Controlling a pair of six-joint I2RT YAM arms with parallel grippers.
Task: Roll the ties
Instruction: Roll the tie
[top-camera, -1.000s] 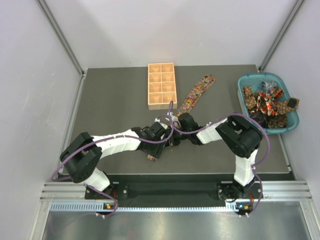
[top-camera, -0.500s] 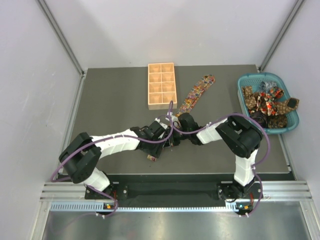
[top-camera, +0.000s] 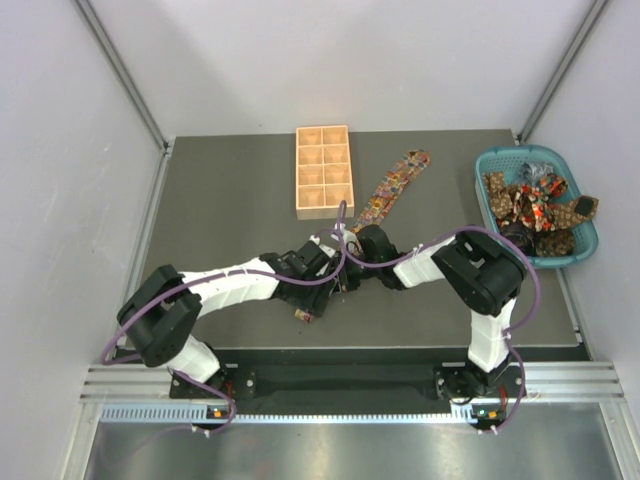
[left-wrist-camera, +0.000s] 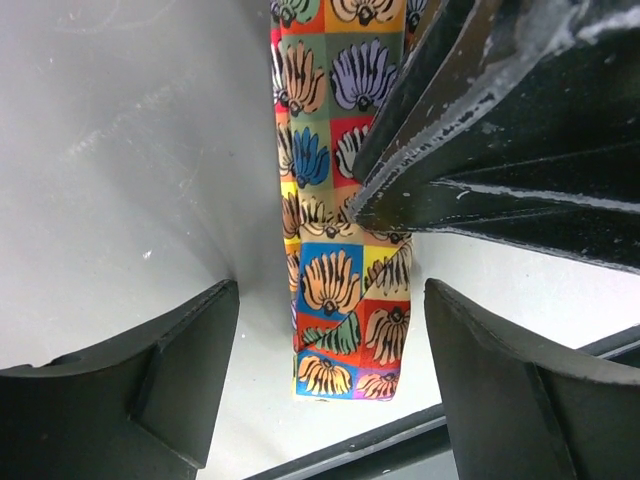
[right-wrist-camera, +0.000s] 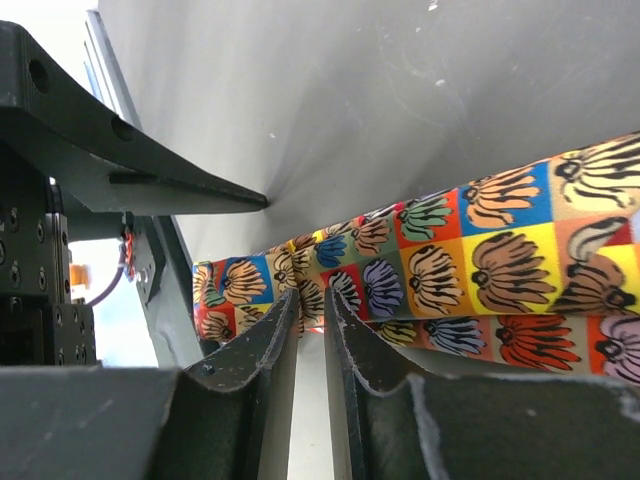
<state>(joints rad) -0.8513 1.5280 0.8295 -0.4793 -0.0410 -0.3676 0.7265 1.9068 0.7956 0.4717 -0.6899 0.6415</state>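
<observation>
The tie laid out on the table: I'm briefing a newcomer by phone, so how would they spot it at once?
On the dark table, look just right of the tan wooden tray: one long tie runs diagonally from there toward the near edge. It alone lies stretched out; the other ties sit bunched in the teal basket.

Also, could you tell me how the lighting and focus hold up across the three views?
Top external: even light, sharp, only soft shadows. Left wrist: tie print crisp, pale sheen on the table. Right wrist: tie crisp too, near fingers soft, upper left edge washed out.
</observation>
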